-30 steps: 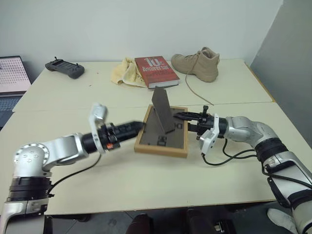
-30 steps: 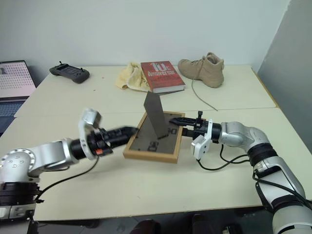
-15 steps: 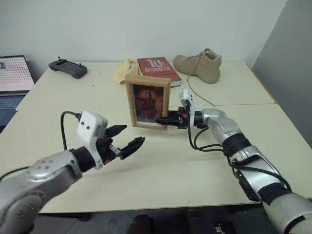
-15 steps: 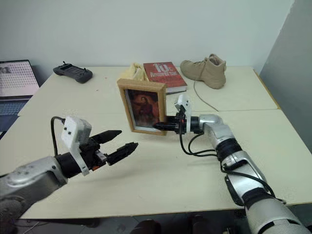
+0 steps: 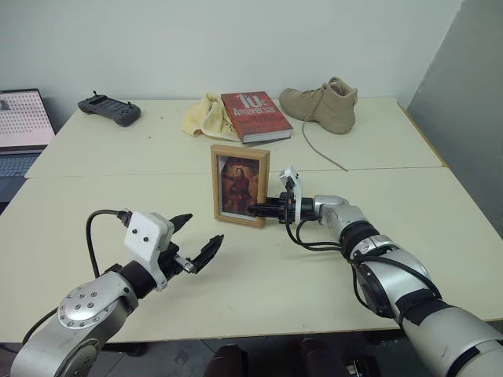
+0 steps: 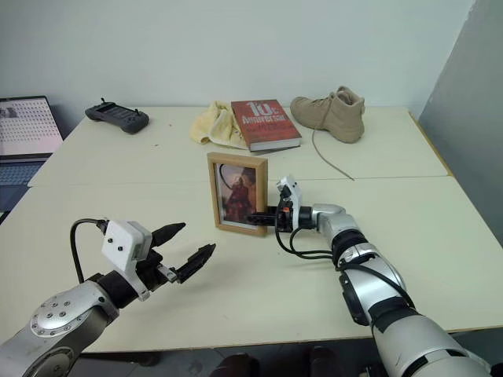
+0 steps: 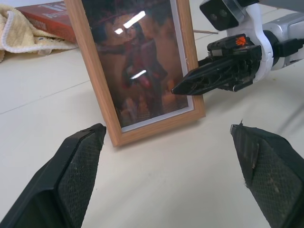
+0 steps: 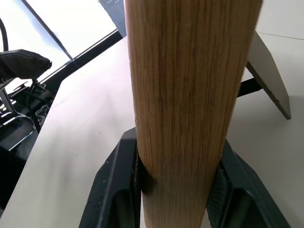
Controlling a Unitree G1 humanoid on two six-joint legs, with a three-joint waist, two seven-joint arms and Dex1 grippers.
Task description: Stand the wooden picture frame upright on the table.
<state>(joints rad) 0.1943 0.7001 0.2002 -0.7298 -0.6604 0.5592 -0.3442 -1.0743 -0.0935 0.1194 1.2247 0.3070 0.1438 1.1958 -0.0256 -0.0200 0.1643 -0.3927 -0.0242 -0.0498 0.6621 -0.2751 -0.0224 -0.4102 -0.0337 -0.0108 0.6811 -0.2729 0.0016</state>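
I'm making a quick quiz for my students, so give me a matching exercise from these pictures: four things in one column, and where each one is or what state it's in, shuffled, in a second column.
Things:
1. picture frame
2. left gripper
3. red book
4. right gripper

States or places:
A. lying flat at the far side of the table, beside the yellow cloth
B. open, holding nothing
C. standing upright, picture facing the robot
D. fingers on either side of the frame's edge

Pairs: 1-C, 2-B, 3-A, 4-D
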